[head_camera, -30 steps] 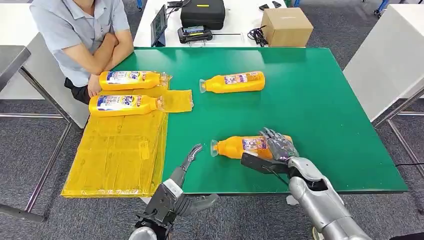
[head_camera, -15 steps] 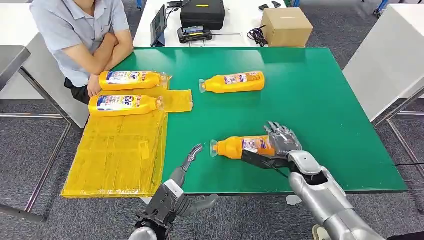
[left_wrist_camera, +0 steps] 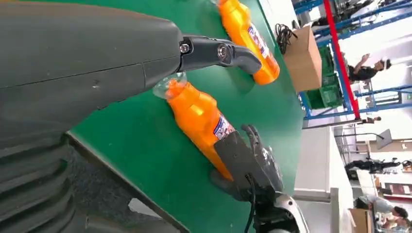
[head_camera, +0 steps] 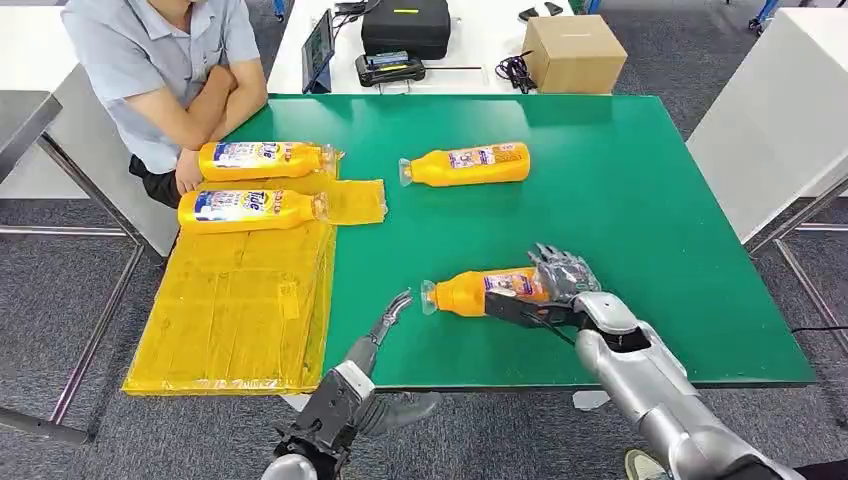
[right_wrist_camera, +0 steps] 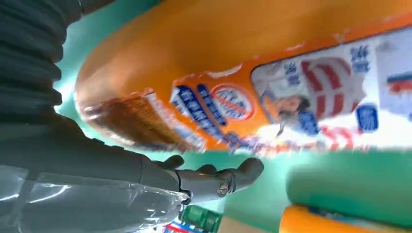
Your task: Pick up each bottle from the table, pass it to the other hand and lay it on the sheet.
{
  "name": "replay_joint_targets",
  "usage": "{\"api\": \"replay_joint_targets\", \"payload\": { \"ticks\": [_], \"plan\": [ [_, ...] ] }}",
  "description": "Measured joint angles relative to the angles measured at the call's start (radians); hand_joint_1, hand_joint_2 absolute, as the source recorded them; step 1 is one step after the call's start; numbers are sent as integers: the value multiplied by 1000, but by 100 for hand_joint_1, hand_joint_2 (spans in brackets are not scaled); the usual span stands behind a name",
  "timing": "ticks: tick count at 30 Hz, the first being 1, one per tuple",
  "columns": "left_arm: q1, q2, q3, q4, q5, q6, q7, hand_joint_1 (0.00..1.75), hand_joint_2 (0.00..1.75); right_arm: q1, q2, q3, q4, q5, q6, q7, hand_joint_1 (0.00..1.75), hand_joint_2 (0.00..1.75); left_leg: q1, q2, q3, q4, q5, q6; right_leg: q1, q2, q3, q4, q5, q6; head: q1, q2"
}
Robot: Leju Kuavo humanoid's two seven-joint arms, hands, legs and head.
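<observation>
Right hand (head_camera: 560,283) open at the near orange bottle (head_camera: 480,292) on the green table (head_camera: 650,200); left hand (head_camera: 385,318) open, empty.

Right arm extends forward from the lower right, forearm angled inward, wrist bent toward the left. Right hand (head_camera: 558,285) is open at the base end of the near bottle (head_camera: 480,292): dark fingers (head_camera: 560,268) spread over the far side, thumb lies along the near side, with the bottle's neck pointing away from the palm toward the left hand. Left wrist view confirms this. Left arm rises from the bottom edge, forearm slanted up and to the right. Left hand (head_camera: 378,330) holds nothing, fingers extended and slightly spread, fingertips just short of the bottle's cap end, not touching.
</observation>
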Motion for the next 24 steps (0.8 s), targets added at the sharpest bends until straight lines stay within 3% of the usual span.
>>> {"api": "replay_joint_targets", "payload": {
  "ticks": [1,2,4,24],
  "plan": [
    [-1,0,0,3,-1,-6,2,0,175,-3,0,1,6,-9,6,-7,0,175,0,0,0,0,0,0,0,0,0,0,0,0,0,0],
    [-3,1,-2,6,-1,-11,2,0,175,-6,0,1,13,-21,15,-18,113,175,0,0,1,0,0,0,0,0,0,0,0,0,0,0],
    [-5,4,-9,11,-1,-16,3,0,175,-10,-5,1,27,-52,40,-40,175,175,0,1,1,0,0,0,0,0,0,0,0,0,0,0],
    [-34,11,-23,38,15,29,-27,0,175,-20,-52,10,63,-156,38,-116,175,175,0,0,3,0,0,0,0,0,3,0,0,0,0,0]
  ]
}}
